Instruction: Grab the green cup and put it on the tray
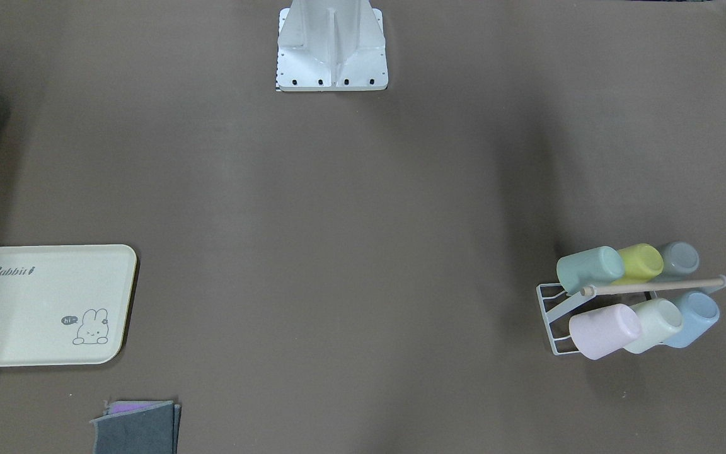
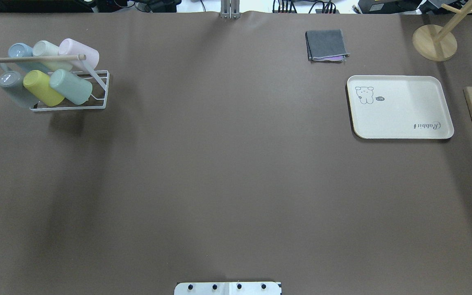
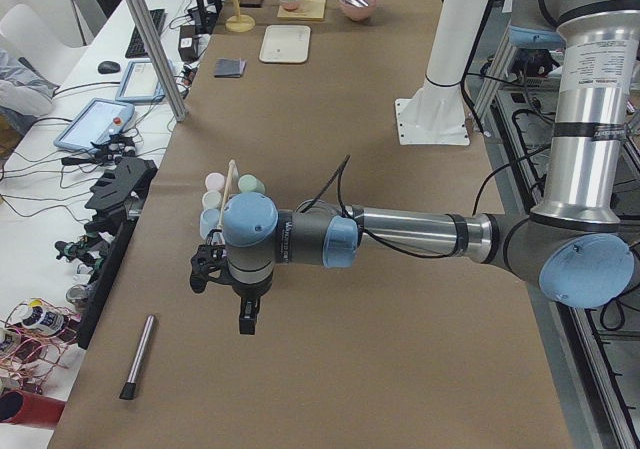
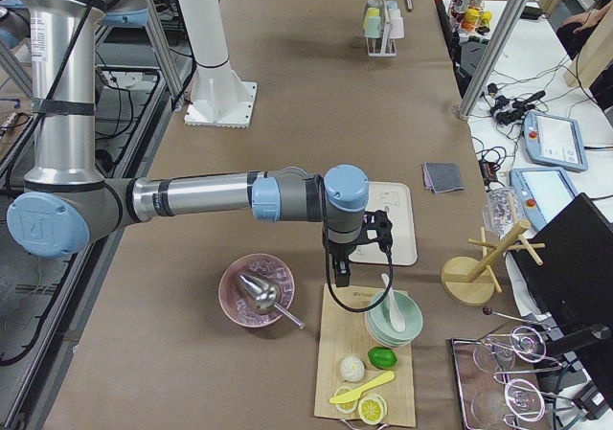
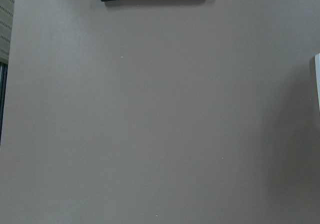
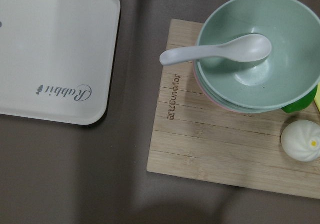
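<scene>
Brown table, cream tray, cluttered bench

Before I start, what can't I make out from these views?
Left gripper: open or shut unclear; only the left side view shows it, small.
Right gripper: likewise, only the right side view.
Green cup: its mouth and hold on the rack, hidden by its own body.

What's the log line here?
green cup: on rack | tray: bare | left end effector: near rack | right end effector: near tray | open/shut: unclear
</scene>
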Tool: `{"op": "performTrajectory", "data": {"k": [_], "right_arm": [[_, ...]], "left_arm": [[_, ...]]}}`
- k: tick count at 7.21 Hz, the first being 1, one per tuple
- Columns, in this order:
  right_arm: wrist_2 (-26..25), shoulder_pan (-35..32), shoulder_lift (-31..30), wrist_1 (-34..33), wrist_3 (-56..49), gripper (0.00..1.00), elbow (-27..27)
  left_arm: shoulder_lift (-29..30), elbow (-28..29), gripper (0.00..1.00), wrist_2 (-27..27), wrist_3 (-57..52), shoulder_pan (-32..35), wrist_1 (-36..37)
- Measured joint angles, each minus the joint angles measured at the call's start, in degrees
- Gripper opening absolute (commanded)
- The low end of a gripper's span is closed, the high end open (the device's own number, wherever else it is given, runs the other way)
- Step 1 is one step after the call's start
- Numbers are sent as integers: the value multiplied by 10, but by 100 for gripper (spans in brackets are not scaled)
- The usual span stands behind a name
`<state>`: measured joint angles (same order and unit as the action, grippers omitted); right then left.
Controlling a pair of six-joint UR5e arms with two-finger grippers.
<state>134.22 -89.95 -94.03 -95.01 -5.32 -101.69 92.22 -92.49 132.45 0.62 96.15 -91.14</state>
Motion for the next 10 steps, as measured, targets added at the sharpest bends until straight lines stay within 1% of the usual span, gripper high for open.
{"op": "performTrajectory", "data": {"k": [8, 10], "right_arm": [[3, 0, -4, 1, -2, 100, -1], [3, 0, -4, 1, -2, 100, -1]], "left_arm": [[-6, -9, 99, -3, 1, -1, 2], [-6, -18, 99, -3, 15, -14, 2]]}}
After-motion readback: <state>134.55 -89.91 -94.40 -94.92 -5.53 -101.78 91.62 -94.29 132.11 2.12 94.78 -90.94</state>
